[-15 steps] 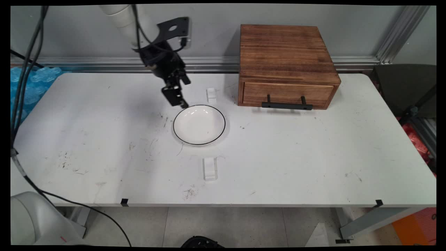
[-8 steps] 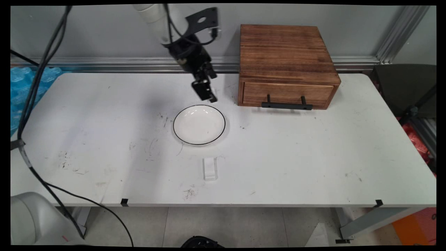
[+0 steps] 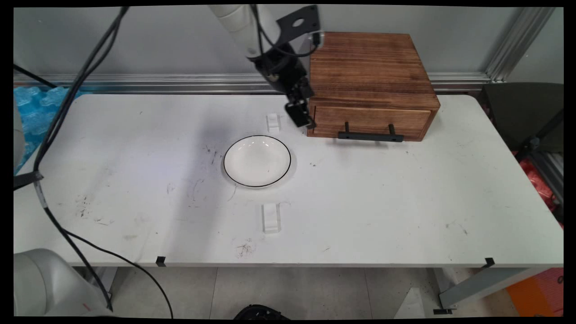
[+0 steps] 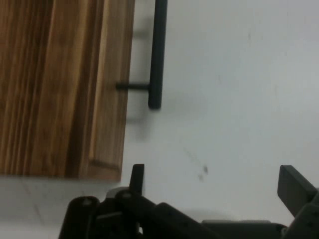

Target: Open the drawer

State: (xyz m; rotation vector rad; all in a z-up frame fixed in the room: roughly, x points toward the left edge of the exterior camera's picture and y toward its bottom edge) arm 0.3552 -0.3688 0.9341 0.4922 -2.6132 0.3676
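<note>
Your gripper (image 3: 302, 118) hangs with jaws wide and empty at the wooden drawer box's (image 3: 371, 76) front left corner, near the counter's (image 3: 405, 202) far edge (black handle (image 3: 370, 135) just beyond). The white plate (image 3: 257, 160) sits mid-counter, untouched.

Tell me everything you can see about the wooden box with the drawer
The wooden box is a squat, square-topped cabinet of dark-stained, strongly grained wood, standing upright at the table's far side against the wall. Its front holds one lighter wood drawer, shut, with a black bar handle on two short posts. Nothing rests on top. The gripper hangs by its front left corner, jaws open and holding nothing; whether it touches the box cannot be told.
</note>
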